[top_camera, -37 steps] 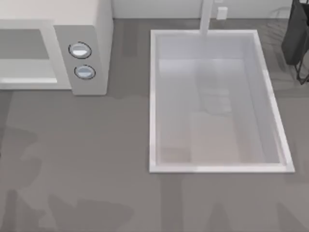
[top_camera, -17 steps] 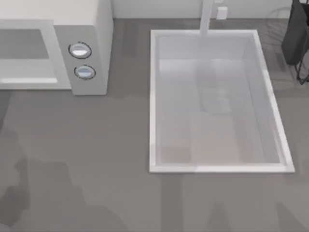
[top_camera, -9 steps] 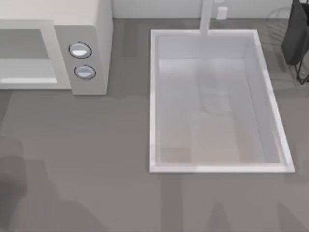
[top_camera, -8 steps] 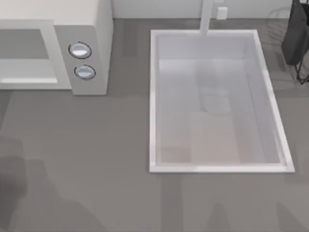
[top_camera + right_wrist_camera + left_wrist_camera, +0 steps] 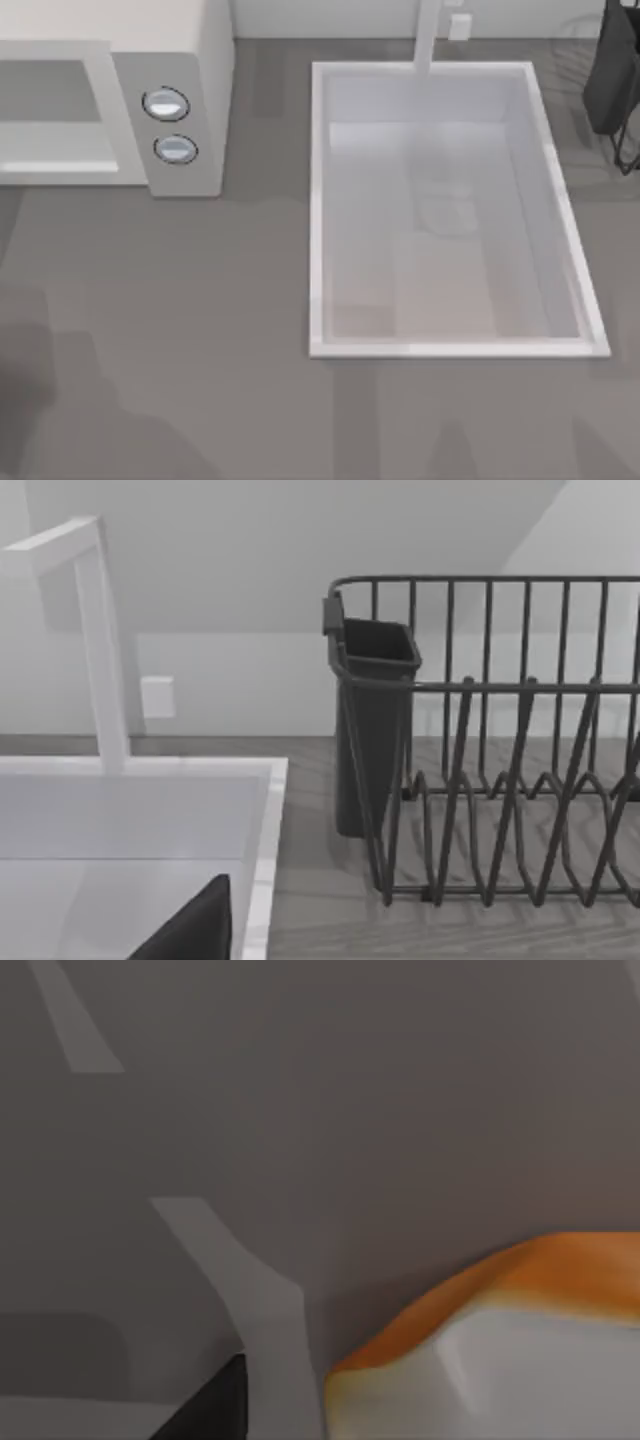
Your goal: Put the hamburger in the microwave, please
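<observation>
The hamburger [image 5: 520,1285] fills one corner of the left wrist view, very close to the camera, with a glossy orange top over a pale underside. It lies over the grey counter. A dark piece of my left gripper [image 5: 212,1408] juts in beside it. The microwave [image 5: 175,60] stands at the back left of the top view, with its grey cavity [image 5: 50,95] facing forward and two round dials [image 5: 165,104] on its side panel. A dark piece of my right gripper [image 5: 190,928] shows above the sink rim.
A large white sink [image 5: 316,210] with a faucet [image 5: 428,35] takes up the middle right of the counter. A dark wire dish rack [image 5: 500,780] with a utensil cup [image 5: 372,730] stands at the back right [image 5: 615,80]. Grey counter lies between microwave and sink.
The soft shadows on the counter at the front left have shifted toward the left edge. Microwave, sink and rack have not moved.
</observation>
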Controlling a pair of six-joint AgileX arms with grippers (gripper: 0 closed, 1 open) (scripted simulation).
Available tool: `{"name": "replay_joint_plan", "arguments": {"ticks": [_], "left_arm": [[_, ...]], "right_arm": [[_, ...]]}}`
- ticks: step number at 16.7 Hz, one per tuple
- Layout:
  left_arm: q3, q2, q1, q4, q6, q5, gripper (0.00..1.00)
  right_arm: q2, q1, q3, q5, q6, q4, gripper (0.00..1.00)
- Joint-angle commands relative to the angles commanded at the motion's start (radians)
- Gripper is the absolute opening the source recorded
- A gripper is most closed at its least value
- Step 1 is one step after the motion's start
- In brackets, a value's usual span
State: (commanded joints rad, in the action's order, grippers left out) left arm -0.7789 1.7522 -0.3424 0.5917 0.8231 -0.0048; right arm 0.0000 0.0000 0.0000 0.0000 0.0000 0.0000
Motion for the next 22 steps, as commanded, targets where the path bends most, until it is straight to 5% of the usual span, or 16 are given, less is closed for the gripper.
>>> {"name": "replay_joint_plan", "arguments": {"ticks": [8, 16, 22], "left_arm": [[0.0, 0.0, 0.0, 0.0, 0.0, 0.0, 0.02], [0.0, 0.0, 0.0, 0.0, 0.0, 0.0, 0.0], [-0.115, -0.109, -0.002, 0.204, -0.01, 0.028, 0.0]], "right_arm": [[0.0, 0.0, 0.0, 0.0, 0.0, 0.0, 1.0], [0.0, 0.0, 0.0, 0.0, 0.0, 0.0, 1.0], [0.0, 0.0, 0.0, 0.0, 0.0, 0.0, 1.0]]}}
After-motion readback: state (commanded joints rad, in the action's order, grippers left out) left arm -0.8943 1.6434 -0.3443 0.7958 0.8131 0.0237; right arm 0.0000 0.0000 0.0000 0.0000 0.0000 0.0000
